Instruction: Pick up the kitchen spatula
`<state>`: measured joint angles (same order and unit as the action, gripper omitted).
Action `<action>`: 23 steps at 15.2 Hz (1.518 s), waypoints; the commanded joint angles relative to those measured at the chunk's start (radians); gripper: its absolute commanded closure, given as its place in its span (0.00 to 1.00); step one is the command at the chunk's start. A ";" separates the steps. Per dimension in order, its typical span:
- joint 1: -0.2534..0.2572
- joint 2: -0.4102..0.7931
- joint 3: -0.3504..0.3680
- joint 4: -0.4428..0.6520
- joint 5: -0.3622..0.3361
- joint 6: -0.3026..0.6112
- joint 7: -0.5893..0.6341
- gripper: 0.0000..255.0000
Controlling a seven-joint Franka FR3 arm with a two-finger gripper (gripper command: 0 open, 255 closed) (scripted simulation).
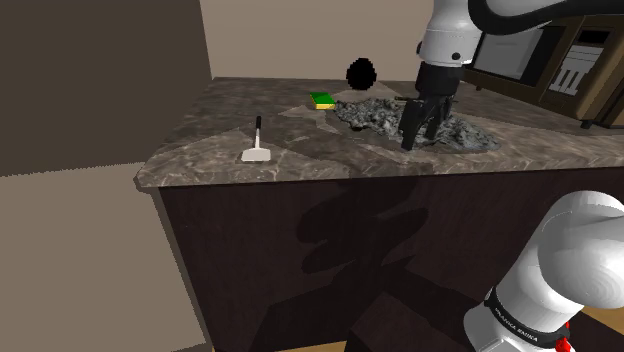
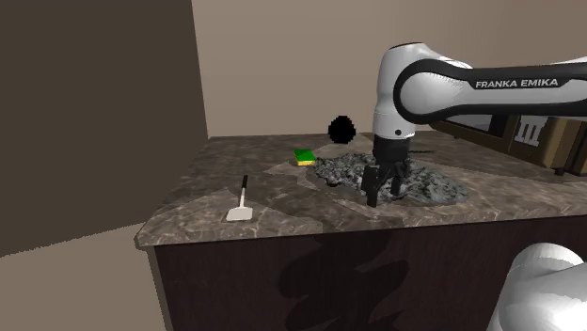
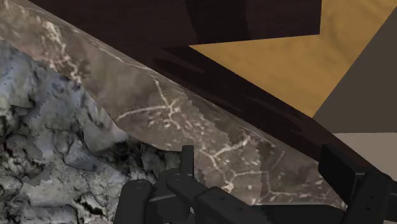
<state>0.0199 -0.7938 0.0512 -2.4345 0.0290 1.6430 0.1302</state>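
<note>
The spatula lies flat on the marbled brown counter, its white blade toward the front edge and its thin black handle pointing back; in the second exterior view the spatula sits at the counter's left part. My black gripper hangs well to the right of it, fingers down over a rough grey patch, and stands open with nothing between its fingers. The gripper appears the same way there. In the wrist view the fingers stand apart above the counter's front edge.
A green and yellow sponge lies on the counter behind the spatula, with a black rounded object further back. A microwave stands at the back right. A tan floor lies below the counter front.
</note>
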 commanded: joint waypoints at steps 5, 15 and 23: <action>-0.004 0.126 0.078 0.081 0.040 0.056 0.128 0.00; -0.037 0.486 0.241 0.382 0.035 0.137 0.450 0.00; -0.032 0.820 0.324 0.734 -0.080 0.112 0.715 0.00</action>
<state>-0.0138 -0.0229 0.3699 -1.7478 -0.0313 1.7553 0.8136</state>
